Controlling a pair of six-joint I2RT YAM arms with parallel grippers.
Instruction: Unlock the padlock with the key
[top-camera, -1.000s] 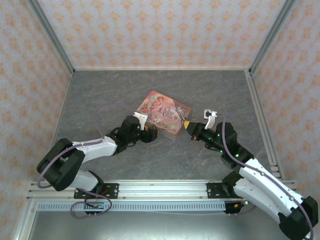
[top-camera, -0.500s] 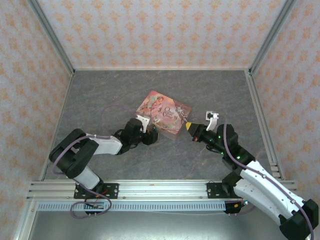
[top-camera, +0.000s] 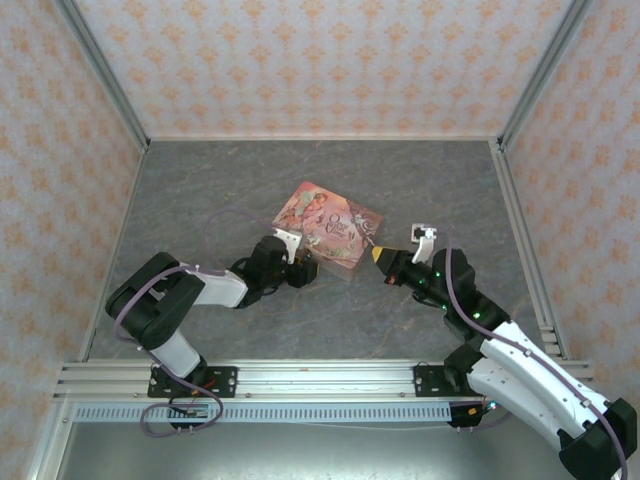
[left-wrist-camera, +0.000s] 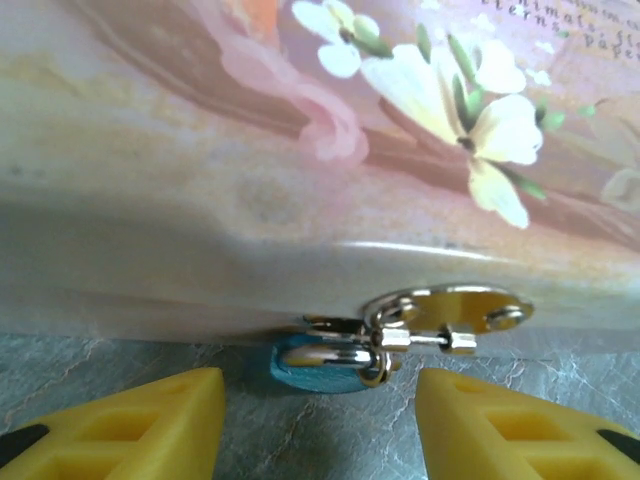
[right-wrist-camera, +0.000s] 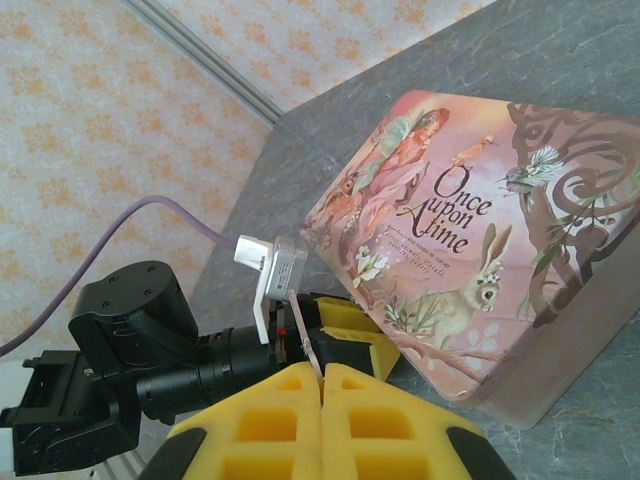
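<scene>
The pink illustrated tin (top-camera: 328, 236) lies flat on the grey tabletop (top-camera: 200, 200), near its middle, with one arm on either side of it. The padlock (left-wrist-camera: 330, 365) is a tiny teal thing hanging at the foot of the tin's side wall, on the side facing the left arm. In the left wrist view its body rests low against the tabletop, partly tucked under the tin's edge. Its silvery shackle (left-wrist-camera: 345, 352) is hooked into a brass-coloured hasp (left-wrist-camera: 450, 308) that stands out from the wall.

The left end effector (left-wrist-camera: 320, 428) is low and close to that wall. Its two yellow fingers (left-wrist-camera: 130, 425) are spread apart, one on each side of the padlock and a little short of it, and they touch neither the lock nor the tin. Its jaws stand open and hold nothing.

The right end effector (right-wrist-camera: 322, 385) is by the tin's opposite, right-hand corner, near it but not touching. Its yellow fingers are pressed together. A thin flat strip of metal, the key (right-wrist-camera: 300, 335), sticks out of the seam between them (only the narrow blade shows, not the bow) and is clamped there. In the right wrist view the blade points across the left gripper toward the left arm's wrist.
</scene>
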